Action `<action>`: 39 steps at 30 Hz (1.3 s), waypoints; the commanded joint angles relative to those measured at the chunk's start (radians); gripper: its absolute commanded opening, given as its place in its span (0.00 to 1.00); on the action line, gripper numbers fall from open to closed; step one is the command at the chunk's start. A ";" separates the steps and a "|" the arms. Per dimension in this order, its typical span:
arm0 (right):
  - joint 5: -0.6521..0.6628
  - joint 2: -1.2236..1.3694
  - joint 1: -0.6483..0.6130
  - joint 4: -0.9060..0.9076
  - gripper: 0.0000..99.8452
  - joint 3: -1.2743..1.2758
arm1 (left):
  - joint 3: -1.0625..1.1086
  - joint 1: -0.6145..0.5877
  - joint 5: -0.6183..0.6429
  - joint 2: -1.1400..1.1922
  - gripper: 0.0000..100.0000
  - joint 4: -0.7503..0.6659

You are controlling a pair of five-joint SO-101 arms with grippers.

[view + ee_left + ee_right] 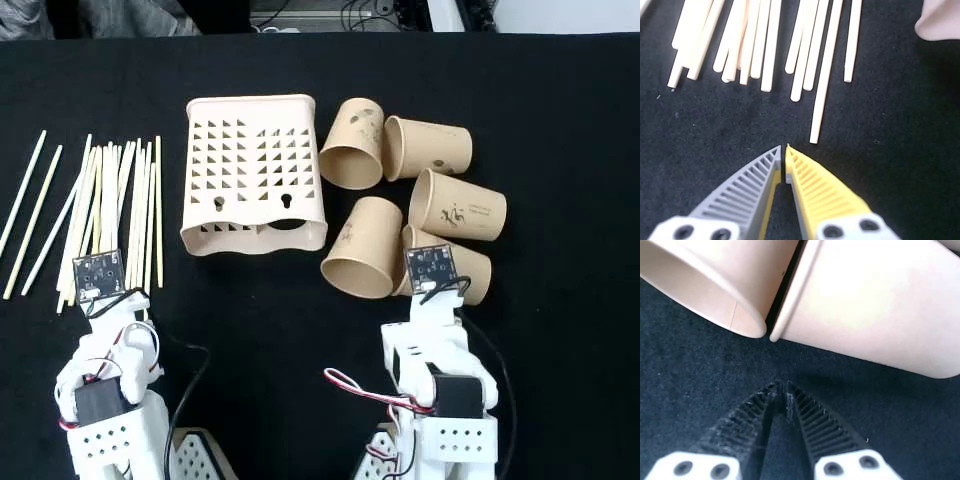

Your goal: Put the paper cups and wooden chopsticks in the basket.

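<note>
L pincer (785,148) is held shut, empty; chopsticks (112,200) are spread at its 12 o'clock, tips near but apart. R pincer (782,385) is shut too, cups (458,205) lying at 12. Basket (255,175) is tipped on surface (560,120) btwn both piles.

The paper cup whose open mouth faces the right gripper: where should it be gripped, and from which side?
Probably its rim. The cup lies on its side with the mouth facing the right gripper, so coming from the arm's side, one of the fingers can slip inside, one outside.
</note>
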 commanded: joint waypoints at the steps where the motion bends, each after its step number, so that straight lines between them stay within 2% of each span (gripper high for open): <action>1: -0.009 -0.074 -0.011 0.005 0.01 -0.008 | 0.018 0.005 0.000 -0.006 0.03 0.002; 39: -0.009 -0.074 -0.011 0.005 0.01 -0.008 | 0.018 0.005 0.000 -0.006 0.03 0.002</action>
